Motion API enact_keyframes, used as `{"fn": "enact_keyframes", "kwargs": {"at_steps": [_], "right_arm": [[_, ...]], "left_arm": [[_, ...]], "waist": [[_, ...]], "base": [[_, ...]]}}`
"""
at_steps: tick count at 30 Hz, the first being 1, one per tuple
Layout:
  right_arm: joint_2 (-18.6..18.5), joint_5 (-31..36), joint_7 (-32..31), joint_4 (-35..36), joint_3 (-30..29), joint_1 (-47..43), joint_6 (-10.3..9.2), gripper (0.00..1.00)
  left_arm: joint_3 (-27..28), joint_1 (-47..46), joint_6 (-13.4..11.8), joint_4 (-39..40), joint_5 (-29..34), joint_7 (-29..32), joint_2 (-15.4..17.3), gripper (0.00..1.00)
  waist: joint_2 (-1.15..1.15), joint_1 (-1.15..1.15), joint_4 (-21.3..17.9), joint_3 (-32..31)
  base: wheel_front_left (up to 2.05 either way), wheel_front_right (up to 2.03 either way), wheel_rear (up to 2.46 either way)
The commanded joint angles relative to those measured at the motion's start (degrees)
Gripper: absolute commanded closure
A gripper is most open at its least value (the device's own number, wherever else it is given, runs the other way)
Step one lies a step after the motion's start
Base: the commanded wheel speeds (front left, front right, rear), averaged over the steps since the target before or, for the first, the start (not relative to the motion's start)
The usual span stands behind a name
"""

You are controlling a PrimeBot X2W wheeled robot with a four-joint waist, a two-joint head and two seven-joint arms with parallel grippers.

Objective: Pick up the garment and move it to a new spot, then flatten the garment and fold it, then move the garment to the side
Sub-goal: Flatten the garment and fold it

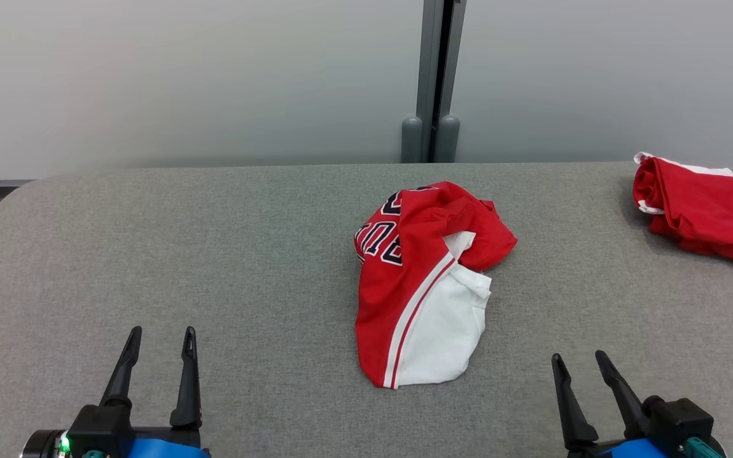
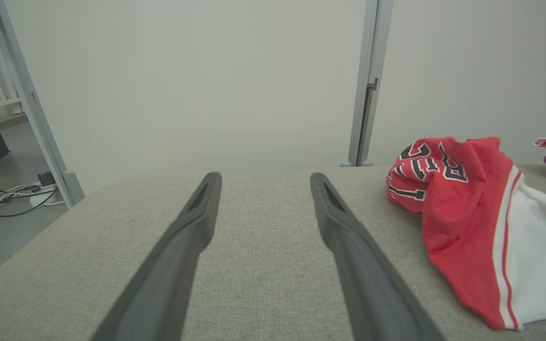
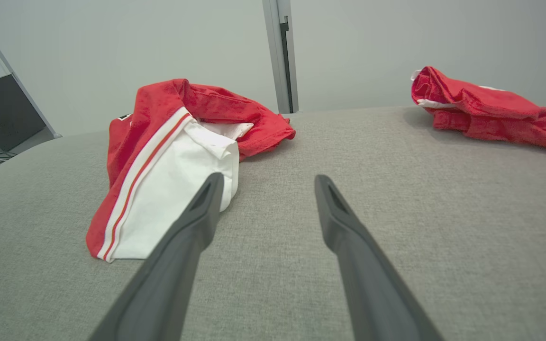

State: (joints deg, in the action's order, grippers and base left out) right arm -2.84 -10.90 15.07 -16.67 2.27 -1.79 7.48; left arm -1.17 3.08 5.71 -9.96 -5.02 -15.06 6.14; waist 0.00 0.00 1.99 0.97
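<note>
Your garment (image 1: 427,286) lies crumpled on the table (image 1: 214,254).
Left gripper (image 1: 163,332) and right gripper (image 1: 578,356): fingers (image 1: 186,381) wide, holding nothing.

Even, soft light; soft, faint shadows.

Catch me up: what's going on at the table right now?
Nothing is being handled at this moment. The red and white garment lies crumpled in the middle of the grey table, not yet flattened or folded. The left gripper and the right gripper are both open and hold nothing, at the near edge on either side of the garment and apart from it. A second red garment lies bunched at the far right.
</note>
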Motion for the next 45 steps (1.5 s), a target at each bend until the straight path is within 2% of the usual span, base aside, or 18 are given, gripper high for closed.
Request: {"fn": "enact_keyframes", "kwargs": {"at_steps": [1, 6, 12, 18, 28, 39, 40, 41, 42, 45], "right_arm": [[-0.1, -0.3, 0.1, -0.2, 0.6, 1.1, 0.03, 0.00], [-0.1, 0.4, 0.1, -0.8, 2.9, 5.2, 0.03, 0.00], [-0.1, 0.6, -0.7, -5.4, 4.7, 12.1, 0.03, 0.00], [-0.1, 0.5, -2.0, -14.3, 5.7, 17.5, 0.03, 0.00], [-0.1, -1.3, -0.7, -30.3, 6.0, 24.3, 0.03, 0.00], [0.1, -5.5, -0.7, -42.2, 10.7, 27.5, 0.04, 0.00], [0.2, -6.3, -0.7, -42.9, 11.6, 27.5, 0.05, 0.10], [0.2, -7.0, -0.6, -43.4, 12.4, 27.5, 0.09, 0.78], [0.3, -7.7, -0.7, -43.8, 13.0, 27.4, 0.09, 1.00], [0.1, -8.3, -0.4, -44.4, 13.1, 27.8, 0.06, 1.00]], "left_arm": [[0.1, -1.0, 0.2, 0.1, 0.3, -0.1, -0.2, 0.00], [-0.1, -1.8, 0.6, 0.0, 0.7, -0.1, -0.5, 0.00], [-0.7, -3.6, 1.0, -0.1, 0.8, -0.1, -1.1, 0.00], [-1.3, -5.3, 1.3, -0.4, 0.5, -0.1, -1.6, 0.00], [-2.2, -7.6, 1.6, -0.9, 0.4, -0.1, -2.1, 0.00], [-2.3, -8.4, 1.8, -1.9, 0.6, -0.1, -2.3, 0.00], [-2.3, -8.4, 1.8, -2.0, 0.6, -0.1, -2.4, 0.00], [-2.1, -8.2, 1.8, -2.0, 0.6, -0.1, -2.4, 0.00], [-2.0, -8.0, 1.8, -2.0, 0.6, -0.1, -2.4, 0.00], [-1.6, -7.2, 1.8, -2.0, 0.6, -0.1, -2.3, 0.00]], "waist": [[0.00, 0.00, 0.1, 0.2], [0.00, 0.00, 0.5, 1.2], [0.00, 0.00, 2.2, 3.0], [0.00, 0.00, 4.4, 5.5], [0.00, 0.00, 7.7, 8.7], [0.00, 0.00, 8.7, 9.1], [0.00, 0.00, 8.7, 8.9], [0.00, 0.00, 8.5, 8.7], [0.00, 0.00, 8.3, 8.5], [0.00, 0.00, 7.2, 7.9]], "base": [[0.00, 0.00, 0.00], [0.00, 0.00, 0.00], [0.00, 0.00, 0.00], [0.00, 0.00, 0.00], [0.00, 0.00, 0.00], [0.00, 0.00, 0.00], [0.00, 0.00, 0.00], [0.00, 0.00, 0.00], [0.00, 0.00, 0.00], [0.00, 0.00, 0.00]]}}
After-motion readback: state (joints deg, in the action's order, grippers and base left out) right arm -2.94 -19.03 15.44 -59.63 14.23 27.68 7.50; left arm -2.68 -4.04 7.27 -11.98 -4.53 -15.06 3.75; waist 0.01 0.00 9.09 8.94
